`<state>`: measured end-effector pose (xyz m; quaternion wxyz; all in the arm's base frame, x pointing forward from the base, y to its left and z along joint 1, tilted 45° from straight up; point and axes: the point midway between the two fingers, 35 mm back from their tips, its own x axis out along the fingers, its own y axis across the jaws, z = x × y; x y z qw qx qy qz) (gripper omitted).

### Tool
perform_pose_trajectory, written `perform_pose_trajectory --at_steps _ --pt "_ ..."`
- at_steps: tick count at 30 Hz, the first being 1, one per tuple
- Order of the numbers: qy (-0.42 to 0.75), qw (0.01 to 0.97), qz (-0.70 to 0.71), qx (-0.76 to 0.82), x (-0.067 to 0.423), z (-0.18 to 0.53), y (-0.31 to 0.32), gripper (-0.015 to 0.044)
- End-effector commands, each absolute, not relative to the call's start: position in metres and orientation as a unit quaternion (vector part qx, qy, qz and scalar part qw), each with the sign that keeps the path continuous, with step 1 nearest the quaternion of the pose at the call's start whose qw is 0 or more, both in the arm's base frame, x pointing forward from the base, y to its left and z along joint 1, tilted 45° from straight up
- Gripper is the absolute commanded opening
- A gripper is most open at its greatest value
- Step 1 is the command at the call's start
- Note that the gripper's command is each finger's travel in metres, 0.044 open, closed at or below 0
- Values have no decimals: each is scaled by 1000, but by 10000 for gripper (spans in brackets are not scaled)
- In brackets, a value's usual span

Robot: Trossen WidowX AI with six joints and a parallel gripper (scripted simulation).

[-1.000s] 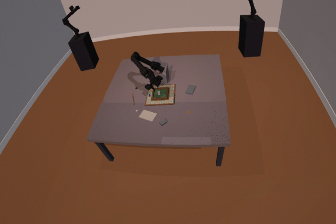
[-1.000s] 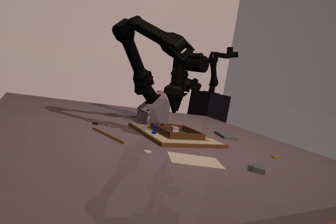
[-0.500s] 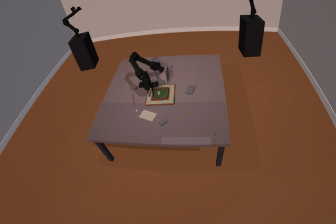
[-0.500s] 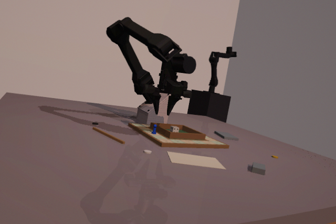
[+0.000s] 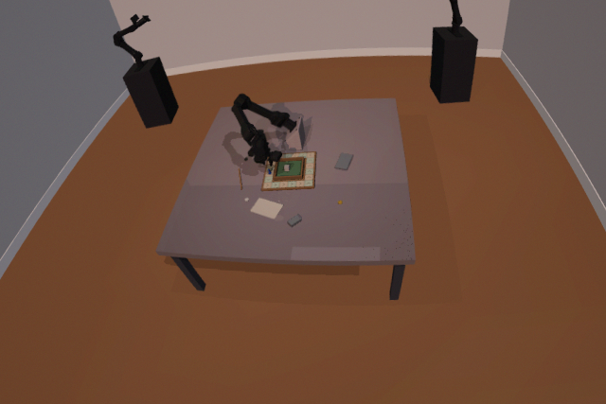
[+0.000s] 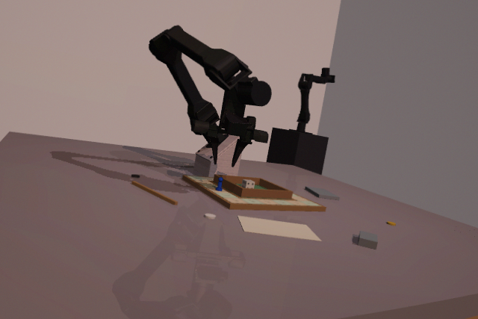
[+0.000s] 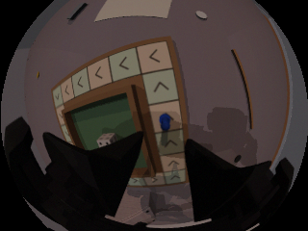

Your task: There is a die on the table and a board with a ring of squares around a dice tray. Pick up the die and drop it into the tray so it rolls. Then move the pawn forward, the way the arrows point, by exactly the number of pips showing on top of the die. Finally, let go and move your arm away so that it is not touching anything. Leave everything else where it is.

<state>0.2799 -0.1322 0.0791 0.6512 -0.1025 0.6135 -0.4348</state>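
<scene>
Pawn [image 6: 219, 184] moving is the step in hand: the gripper [image 6: 225, 162] hangs above it, part open and empty. It stands on the board [image 6: 269, 203] square beside the tray [image 6: 255, 192], where the die [image 6: 248, 183] already lies. Next comes a straight descent; the tray wall sits close, with freer room toward the desk's left edge.

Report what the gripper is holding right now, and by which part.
Nothing is held. The gripper hangs partly open above the blue pawn, its fingers apart from it; the die lies in the tray.
</scene>
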Motion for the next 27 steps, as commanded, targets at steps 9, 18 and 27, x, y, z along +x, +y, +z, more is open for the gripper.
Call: perform_pose_trajectory --at_steps 9,18,27 --pt "613 649 -440 -102 276 66 -147 200" --pt "613 649 -440 -102 275 56 -157 200" --pt "612 649 -440 -102 272 46 -167 200"
